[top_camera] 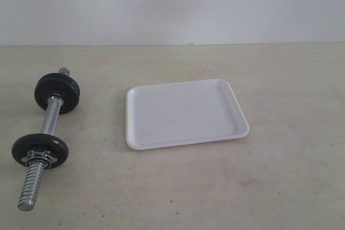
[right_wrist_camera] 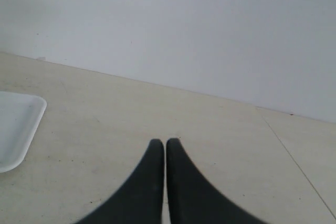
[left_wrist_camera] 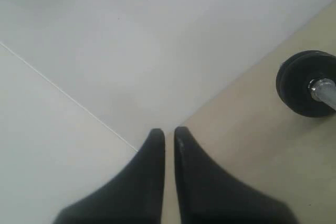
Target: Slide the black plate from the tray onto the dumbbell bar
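Coarse-threaded chrome dumbbell bar (top_camera: 49, 117)

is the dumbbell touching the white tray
Apart. The exterior view shows a strip of bare table between the dumbbell and the tray.

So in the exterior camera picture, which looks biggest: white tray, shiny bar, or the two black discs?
Flat white plastic tray
Chrome dumbbell bar
Front black iron plate and back black iron plate: too alike to rank; front is nearer.
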